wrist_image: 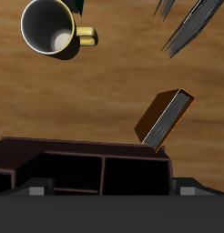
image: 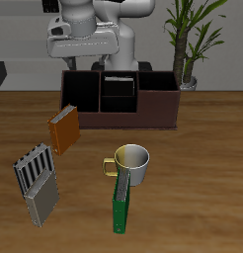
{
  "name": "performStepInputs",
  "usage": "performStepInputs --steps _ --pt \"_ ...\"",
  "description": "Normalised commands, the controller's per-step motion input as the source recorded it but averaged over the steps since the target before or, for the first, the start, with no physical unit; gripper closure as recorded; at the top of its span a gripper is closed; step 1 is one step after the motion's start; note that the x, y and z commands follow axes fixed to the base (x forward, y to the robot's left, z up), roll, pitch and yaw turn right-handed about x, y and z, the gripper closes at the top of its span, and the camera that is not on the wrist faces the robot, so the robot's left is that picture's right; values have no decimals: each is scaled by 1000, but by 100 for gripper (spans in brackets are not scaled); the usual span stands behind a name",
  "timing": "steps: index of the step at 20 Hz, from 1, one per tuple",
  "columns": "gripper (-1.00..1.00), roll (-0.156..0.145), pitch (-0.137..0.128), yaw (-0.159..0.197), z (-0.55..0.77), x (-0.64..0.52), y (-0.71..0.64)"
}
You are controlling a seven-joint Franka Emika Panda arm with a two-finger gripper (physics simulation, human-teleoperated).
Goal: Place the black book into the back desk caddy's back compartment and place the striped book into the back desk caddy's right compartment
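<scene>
The back desk caddy is a wide dark brown box near the table's back. In the rear cell of its divided middle section stands the thin black book, pale top edge showing. The striped book lies flat near the table's front, partly under a speckled grey book, far from the caddy; its stripes also show in the wrist view. My gripper hangs open and empty above the caddy's back wall, over an end cell. The wrist view looks down on the caddy's dark cells.
An orange-brown book leans in front of the caddy. A white mug stands mid-table with a green book upright against it. The speckled grey book lies at the front. A potted plant stands behind the caddy.
</scene>
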Motion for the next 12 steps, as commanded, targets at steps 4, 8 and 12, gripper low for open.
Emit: performStepInputs --steps 4,8,12 --pt "-100 37 53 -122 -170 243 55" --pt "-100 52 -12 -87 -32 167 99" --pt "-100 7 4 -51 -12 35 89"
